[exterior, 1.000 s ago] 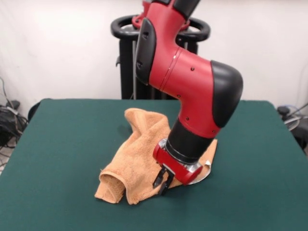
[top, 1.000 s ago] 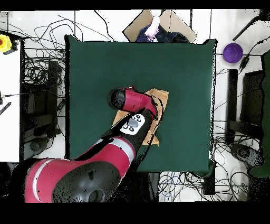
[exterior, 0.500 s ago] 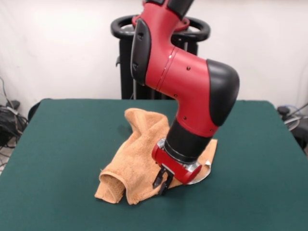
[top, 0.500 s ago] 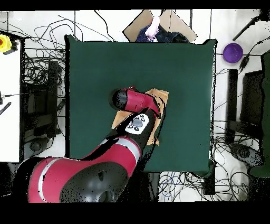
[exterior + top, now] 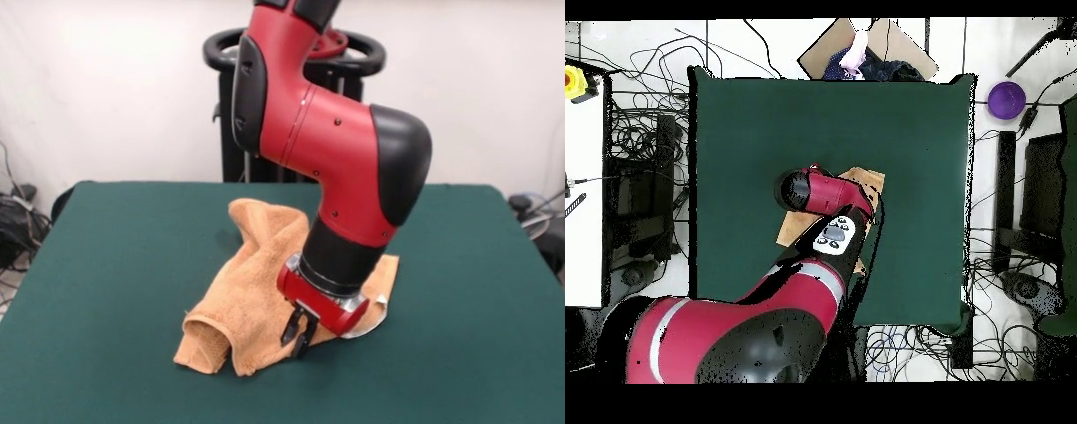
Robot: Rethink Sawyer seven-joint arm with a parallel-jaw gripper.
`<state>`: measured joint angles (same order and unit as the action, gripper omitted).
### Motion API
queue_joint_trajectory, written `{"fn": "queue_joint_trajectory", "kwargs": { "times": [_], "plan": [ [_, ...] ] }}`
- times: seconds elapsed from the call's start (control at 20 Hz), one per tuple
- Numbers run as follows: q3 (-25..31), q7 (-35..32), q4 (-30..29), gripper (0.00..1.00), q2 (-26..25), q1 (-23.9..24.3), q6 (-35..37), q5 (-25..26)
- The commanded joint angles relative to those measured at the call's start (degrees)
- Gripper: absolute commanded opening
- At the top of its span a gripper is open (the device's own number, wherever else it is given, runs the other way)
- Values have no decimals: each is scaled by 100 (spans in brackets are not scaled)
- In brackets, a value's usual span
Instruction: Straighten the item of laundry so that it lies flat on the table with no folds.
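Front view shows the towel [image 5: 256,287] sitting roughly mid-table [image 5: 106,265], and it's nowhere near flat. It's bunched into a long rumpled heap: one end piled up toward the far side, the other end curling into a rolled, tube-like fold at the near edge, with a flatter flap poking out on the other side of the arm. So the straightening job looks like it's in its early-to-middle stretch, judging by how much fabric is doubled over.

The gripper [image 5: 300,334] is down low, right at the near edge of the cloth, tips pointing at the table. The two dark fingers [image 5: 289,330] look nearly together with just a sliver of gap, but whether there's actually a pinch of terry between them is too hard to call from this angle, so no guess on that.

The overhead view doesn't help much, since the arm [image 5: 820,215] covers most of the towel and only tan bits stick out around it.

Best read: the robot is at the grab-an-edge step. The next move probably calls for a firm hold on that near hem, then a pull outward and away from the heap so the rolled part unrolls instead of dragging the whole bundle along.
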<state>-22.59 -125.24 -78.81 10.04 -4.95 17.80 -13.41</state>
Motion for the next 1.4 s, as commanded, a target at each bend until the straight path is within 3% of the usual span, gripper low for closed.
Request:
{"fn": "queue_joint_trajectory", "kwargs": {
  "times": [0.05, 1.4],
  "plan": [
    [1272, -651, -111, 0, -344, -54, -755, 32],
    [2338, -714, -784, 0, 245, 228, -1271, 131]
  ]
}}
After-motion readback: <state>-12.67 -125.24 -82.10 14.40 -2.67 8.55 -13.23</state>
